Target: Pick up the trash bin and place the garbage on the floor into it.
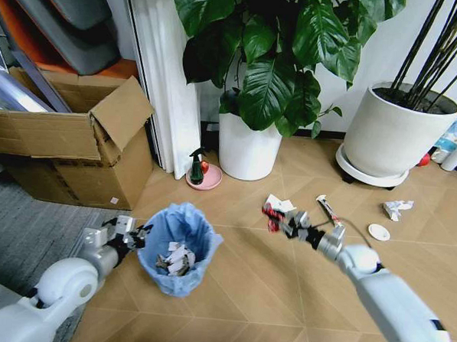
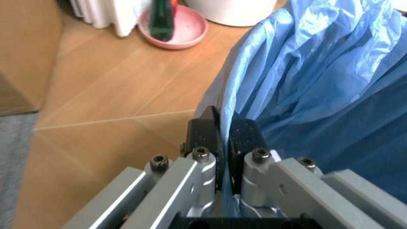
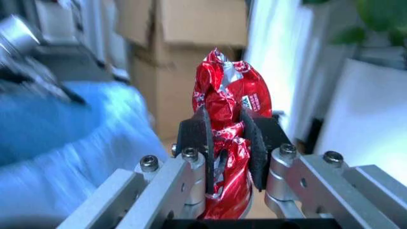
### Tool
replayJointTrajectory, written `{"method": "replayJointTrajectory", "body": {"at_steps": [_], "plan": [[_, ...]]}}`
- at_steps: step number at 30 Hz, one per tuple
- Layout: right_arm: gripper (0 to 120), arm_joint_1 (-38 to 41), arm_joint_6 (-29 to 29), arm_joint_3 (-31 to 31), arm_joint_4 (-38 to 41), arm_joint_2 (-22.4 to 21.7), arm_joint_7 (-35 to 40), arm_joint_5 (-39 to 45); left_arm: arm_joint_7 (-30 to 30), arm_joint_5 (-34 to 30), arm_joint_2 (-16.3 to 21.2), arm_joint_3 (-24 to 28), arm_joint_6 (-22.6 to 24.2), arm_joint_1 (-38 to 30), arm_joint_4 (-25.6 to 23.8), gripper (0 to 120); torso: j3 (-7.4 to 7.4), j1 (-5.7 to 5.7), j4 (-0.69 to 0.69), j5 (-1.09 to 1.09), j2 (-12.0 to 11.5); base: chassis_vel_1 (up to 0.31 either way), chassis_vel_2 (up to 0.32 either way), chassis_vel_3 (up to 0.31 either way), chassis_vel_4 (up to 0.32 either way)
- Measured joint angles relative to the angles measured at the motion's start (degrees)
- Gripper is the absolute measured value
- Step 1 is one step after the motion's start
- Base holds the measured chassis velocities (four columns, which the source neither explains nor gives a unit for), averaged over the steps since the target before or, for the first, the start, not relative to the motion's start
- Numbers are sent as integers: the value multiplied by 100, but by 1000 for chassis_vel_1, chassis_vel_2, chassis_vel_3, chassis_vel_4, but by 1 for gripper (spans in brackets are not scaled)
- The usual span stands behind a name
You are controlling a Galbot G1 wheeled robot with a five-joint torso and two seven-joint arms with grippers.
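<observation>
Red wrapper (image 3: 228,124) clamped between right pincer (image 3: 228,143) fingers, beside trash bin (image 1: 174,249).

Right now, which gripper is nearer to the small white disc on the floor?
Right. The right gripper, shut on the red wrapper, is a short way from the white disc. The left gripper clamps the trash bin bag, beyond the bin from the disc.

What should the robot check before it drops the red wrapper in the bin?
1. Right pincer grips red wrapper: ok.
2. Left pincer pinches the bin bag rim: ok.
3. Wrapper over the bin's mouth: not ok, it's off to the right.
4. Bin has room: ok, a few scraps inside.
5. Floor picked clean: not ok, white paper, disc and stick wrapper remain.
</observation>
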Motion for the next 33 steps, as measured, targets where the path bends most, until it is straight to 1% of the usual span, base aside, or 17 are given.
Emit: {"method": "replayJointTrajectory", "body": {"at_steps": [2,3,4,5,7,12,14,15,16,19,20,22,24,25,28,29,33], "plan": [[12,-19,-83,-119,541,-172,43,468,2,-95,-2,323,-8,-287,50,0,2,1,-2,7,-1,0,0,0,0],[12,23,-105,-263,830,-244,60,726,14,-145,-2,492,-23,-460,87,0,-1,-1,1,-1,0,0,0,0,0],[12,54,-105,-324,896,-255,66,790,20,-161,-3,556,-30,-519,102,0,0,0,-2,-4,-1,0,0,0,0],[12,192,-79,-554,996,-229,70,903,35,-204,-16,714,-42,-658,148,0,1,0,0,4,-1,0,0,0,0],[12,288,-57,-677,1015,-184,66,932,39,-222,-26,783,-46,-720,166,0,1,0,-1,7,-1,0,0,0,0],[12,698,-38,-1083,1006,58,3,951,43,-260,-71,975,-50,-828,199,0,2,0,2,0,-2,0,0,0,0],[12,956,-38,-1390,844,186,-23,931,40,-292,-65,1007,-50,-833,184,0,1,0,3,1,-1,0,0,0,0],[12,1184,-33,-1718,547,308,-76,839,20,-359,-18,995,-37,-810,143,0,1,0,3,2,-1,0,0,0,0],[12,1184,-33,-1718,547,308,-76,839,20,-359,-18,995,-37,-810,143,0,1,0,3,2,-1,0,0,0,0],[13,1378,46,-2091,131,517,-90,602,15,-390,31,894,-28,-749,103,0,1,0,2,2,-1,0,0,0,0],[17,1417,115,-2259,-33,619,-72,474,15,-394,53,852,-24,-710,83,0,2,0,2,5,-2,0,0,0,0],[25,1422,101,-2397,-74,638,-79,425,15,-395,58,790,-22,-658,71,0,1,0,2,0,-1,0,0,0,0],[35,1414,81,-2483,-83,619,-116,381,16,-392,52,722,-21,-592,55,0,1,0,2,3,-1,0,0,0,0],[35,1414,81,-2483,-83,619,-116,381,16,-392,52,722,-21,-592,55,0,1,0,2,3,-1,0,0,0,0],[49,1410,61,-2541,-66,574,-127,377,16,-379,51,643,-18,-506,29,0,1,0,0,2,-1,0,0,0,0],[49,1410,61,-2541,-66,574,-127,377,16,-379,51,643,-18,-506,29,0,1,0,0,2,-1,0,0,0,0],[67,1424,52,-2530,-4,589,-64,381,10,-363,46,485,-14,-385,-26,0,1,0,0,2,-1,0,0,0,0]]}}
